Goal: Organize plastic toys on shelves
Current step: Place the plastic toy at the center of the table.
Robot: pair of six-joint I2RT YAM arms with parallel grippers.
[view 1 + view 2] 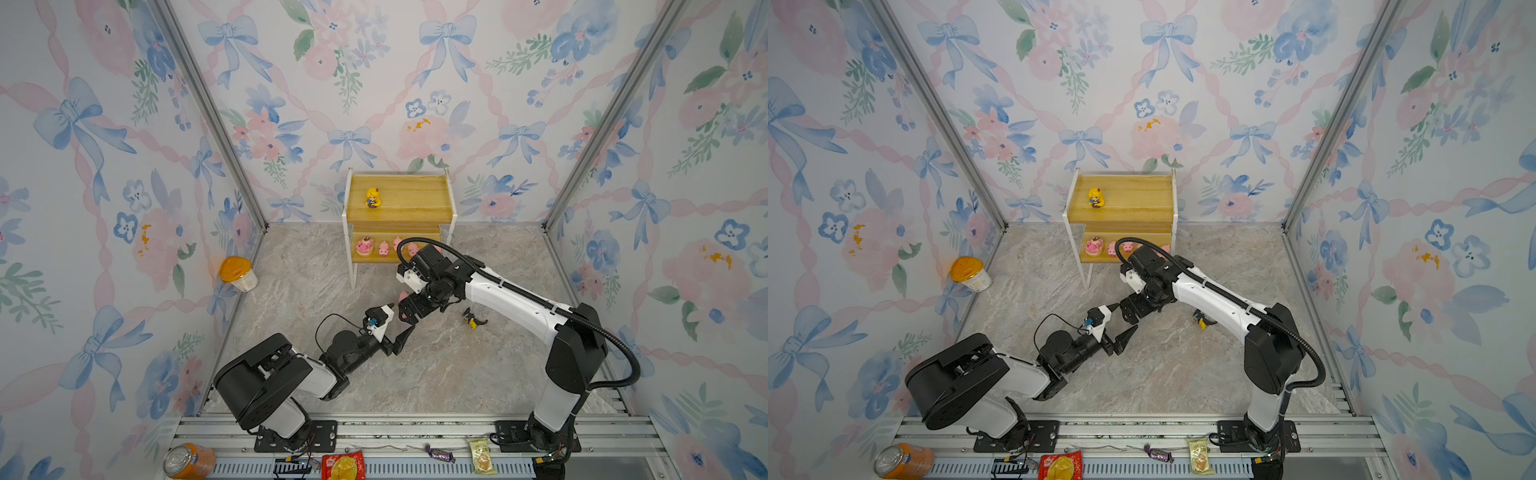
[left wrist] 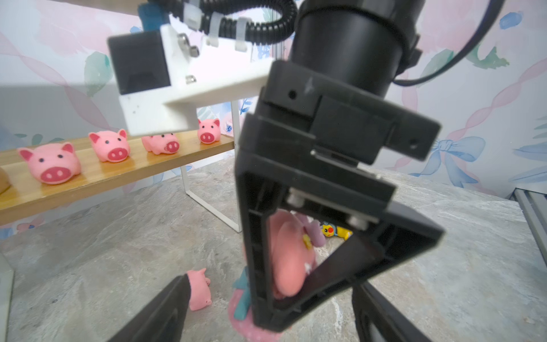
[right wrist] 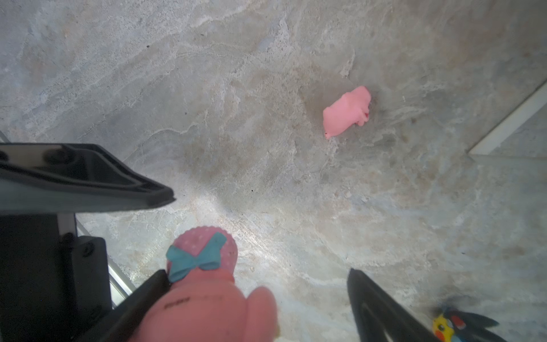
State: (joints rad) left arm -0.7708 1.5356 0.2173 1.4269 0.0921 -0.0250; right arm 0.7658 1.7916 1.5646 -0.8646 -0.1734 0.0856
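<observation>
The shelves (image 1: 415, 195) stand at the back wall. A yellow-haired doll (image 1: 372, 198) is on the upper board. A pig on a round base (image 1: 364, 246) and several small pigs (image 2: 111, 146) line the lower board (image 2: 118, 177). My right gripper (image 3: 260, 296) points down at the floor, open. A pink figure with a teal bow (image 3: 204, 284) lies between its fingers, against one of them. My left gripper (image 2: 272, 319) is open and empty, close beside the right gripper (image 1: 405, 305). A small pig (image 3: 347, 111) and a black-and-yellow creature (image 1: 471, 319) lie on the floor.
An orange-lidded cup (image 1: 237, 273) leans at the left wall. An orange can (image 1: 189, 460), snack packets (image 1: 343, 465) and a wrapped candy (image 1: 439, 454) lie on the front rail. The shelves' white leg (image 2: 207, 204) stands near both grippers.
</observation>
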